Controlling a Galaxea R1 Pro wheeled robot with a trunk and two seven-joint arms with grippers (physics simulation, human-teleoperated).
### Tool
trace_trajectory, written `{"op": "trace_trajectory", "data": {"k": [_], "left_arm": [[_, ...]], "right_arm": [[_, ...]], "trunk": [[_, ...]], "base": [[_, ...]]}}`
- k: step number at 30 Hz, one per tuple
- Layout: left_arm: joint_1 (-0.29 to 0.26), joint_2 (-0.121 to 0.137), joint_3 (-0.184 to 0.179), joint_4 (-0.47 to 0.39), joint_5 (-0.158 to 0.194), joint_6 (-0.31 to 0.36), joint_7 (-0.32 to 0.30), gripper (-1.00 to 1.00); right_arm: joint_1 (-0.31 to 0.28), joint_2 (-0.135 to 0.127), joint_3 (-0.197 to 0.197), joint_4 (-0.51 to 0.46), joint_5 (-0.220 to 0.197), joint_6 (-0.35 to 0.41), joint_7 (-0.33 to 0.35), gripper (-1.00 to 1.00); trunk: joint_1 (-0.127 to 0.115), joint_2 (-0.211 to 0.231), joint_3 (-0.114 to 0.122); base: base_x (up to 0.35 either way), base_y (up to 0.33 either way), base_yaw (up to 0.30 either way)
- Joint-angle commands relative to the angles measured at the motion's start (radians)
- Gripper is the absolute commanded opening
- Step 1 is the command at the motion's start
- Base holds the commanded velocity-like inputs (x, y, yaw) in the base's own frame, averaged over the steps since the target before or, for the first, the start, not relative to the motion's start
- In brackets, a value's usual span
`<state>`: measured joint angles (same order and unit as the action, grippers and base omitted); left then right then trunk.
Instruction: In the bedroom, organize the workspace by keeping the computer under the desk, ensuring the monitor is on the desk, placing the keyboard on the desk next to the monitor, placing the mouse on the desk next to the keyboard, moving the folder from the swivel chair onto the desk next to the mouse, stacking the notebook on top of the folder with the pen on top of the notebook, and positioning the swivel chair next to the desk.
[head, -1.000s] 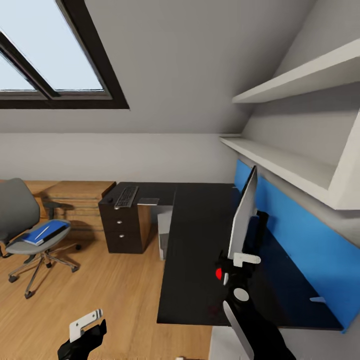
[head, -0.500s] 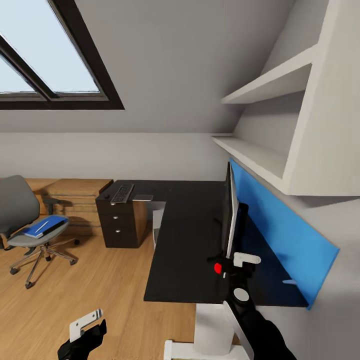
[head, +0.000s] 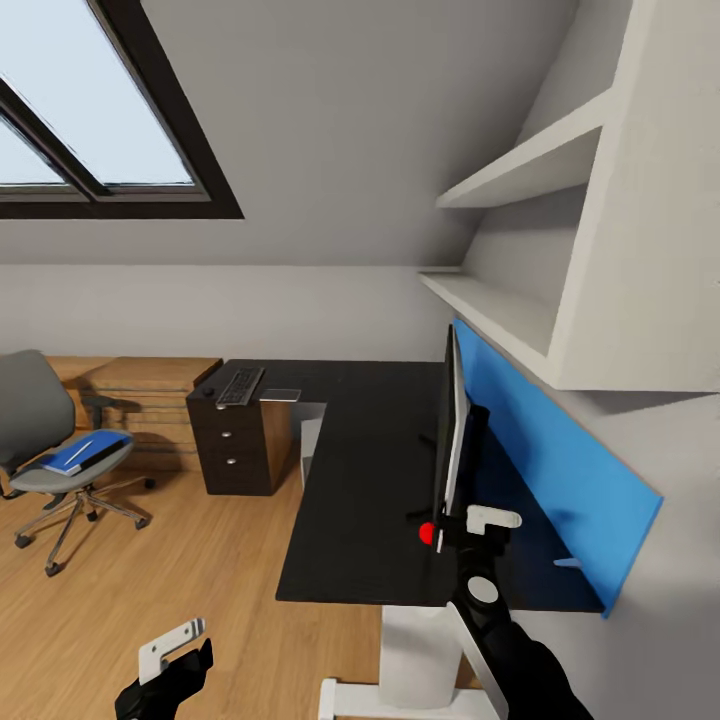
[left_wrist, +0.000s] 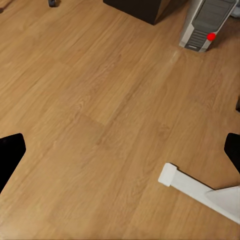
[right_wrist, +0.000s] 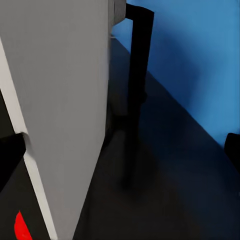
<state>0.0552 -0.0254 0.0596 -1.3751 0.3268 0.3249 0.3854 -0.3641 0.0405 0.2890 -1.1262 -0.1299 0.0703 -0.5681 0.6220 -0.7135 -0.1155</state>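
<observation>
Head view: the L-shaped black table (head: 360, 480) runs along the wall with its blue back panel (head: 545, 440) behind it. The monitor (head: 452, 425) stands edge-on near the table's right side, in front of the panel, with a red dot at its lower corner. The right gripper (head: 470, 522) sits at that lower corner of the monitor; whether its fingers are clenched on the screen cannot be told here. The keyboard (head: 240, 386) lies at the far left end of the table, above a dark drawer unit (head: 238, 445). The swivel chair (head: 60, 455) stands well apart from the table on the wooden floor (head: 170, 570), with the blue folder (head: 88, 453) on its seat and a thin white pen (head: 82, 449) on top. The left gripper (head: 172, 650) hangs low over the floor.

Left wrist view: the fingers (left_wrist: 11, 155) are released and spread wide over bare floor. The computer (left_wrist: 206, 22) stands on the floor, red button on its front, and a white table leg foot (left_wrist: 195, 189) lies nearer.

Right wrist view: the monitor's grey back (right_wrist: 60, 100) and black stand (right_wrist: 137, 65) are very close, between the dark fingers (right_wrist: 10, 155); contact cannot be told
</observation>
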Motion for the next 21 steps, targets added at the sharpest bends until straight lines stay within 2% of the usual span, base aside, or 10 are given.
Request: {"op": "trace_trajectory", "data": {"k": [1, 13, 21], "left_arm": [[0.0, 0.0, 0.001, -0.002, 0.009, 0.003, 0.004, 1.0], [0.0, -0.001, 0.002, -0.002, 0.009, 0.003, 0.005, 1.0], [0.0, -0.001, 0.0, -0.002, 0.009, 0.003, 0.006, 1.0]], "right_arm": [[-0.001, -0.001, 0.002, -0.001, -0.004, 0.006, -0.007, 1.0], [-0.001, -0.001, 0.002, 0.0, -0.004, 0.006, -0.007, 1.0], [-0.001, -0.001, 0.002, 0.0, -0.004, 0.006, -0.007, 1.0]], "trunk": [[0.0, -0.001, -0.001], [0.0, -0.001, -0.001], [0.0, -0.001, -0.001]], "base": [[0.0, 0.031, 0.0], [0.0, 0.204, 0.0], [0.079, -0.037, 0.0]]}}
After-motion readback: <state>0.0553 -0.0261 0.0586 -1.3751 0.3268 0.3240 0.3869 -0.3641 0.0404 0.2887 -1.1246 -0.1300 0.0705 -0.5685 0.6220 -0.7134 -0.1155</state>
